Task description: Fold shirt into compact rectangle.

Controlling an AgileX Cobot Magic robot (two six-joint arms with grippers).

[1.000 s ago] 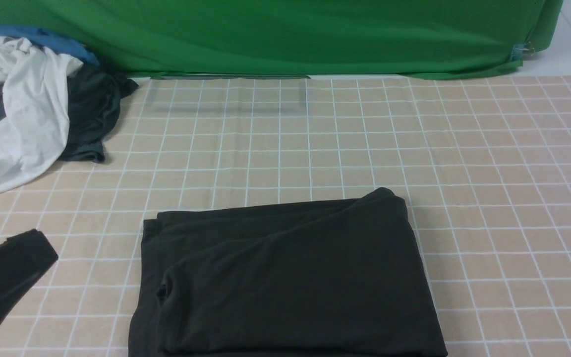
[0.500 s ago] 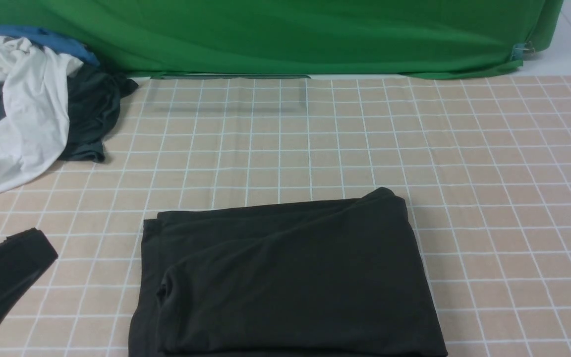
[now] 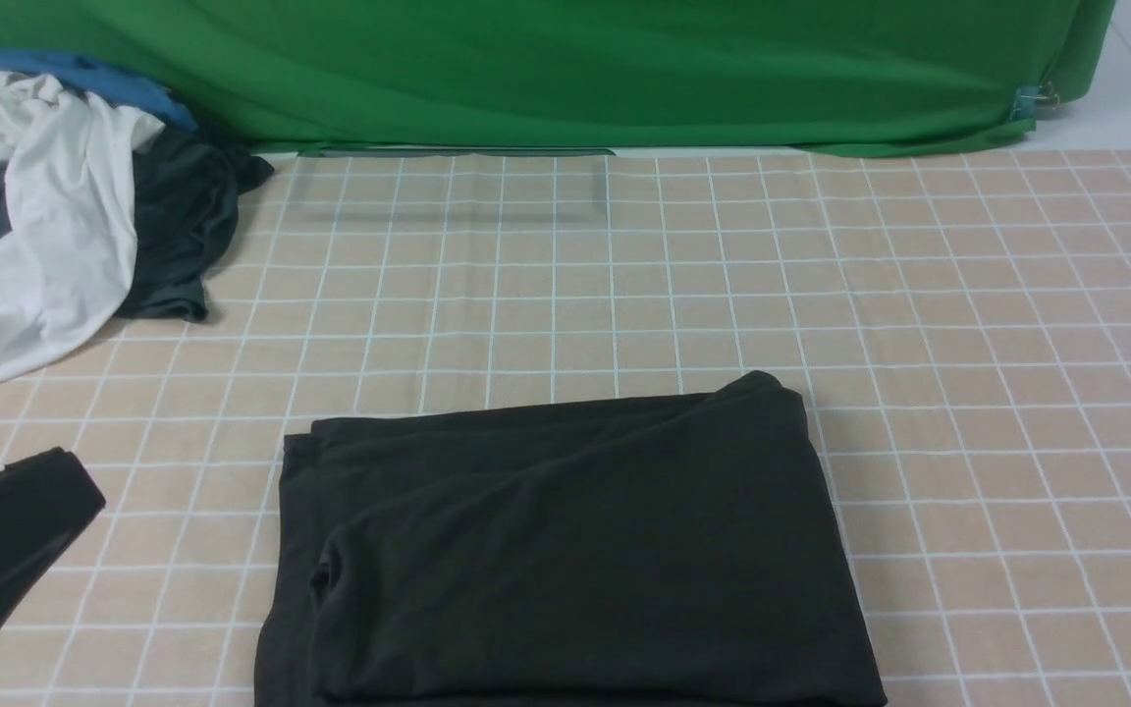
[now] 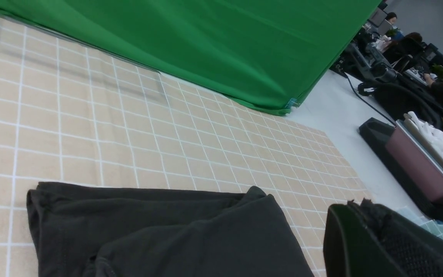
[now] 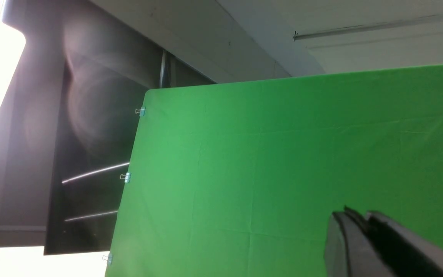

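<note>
Front view shows one black shirt (image 3: pixel 565 550), soft matte cotton folded into a rough rectangle, lying at the near middle of the beige grid-checked tablecloth (image 3: pixel 968 344), its long axis running left to right. One crumpled heap of white, blue and dark grey clothes (image 3: pixel 65 196) sits far left. Left gripper (image 4: pixel 360 207) is closed and empty; right gripper (image 5: pixel 354 215) shows its fingers nearly together, holding nothing.

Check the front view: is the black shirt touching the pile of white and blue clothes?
No, the shirt lies folded near the front edge, with bare checked cloth between it and the pile at the far left.
</note>
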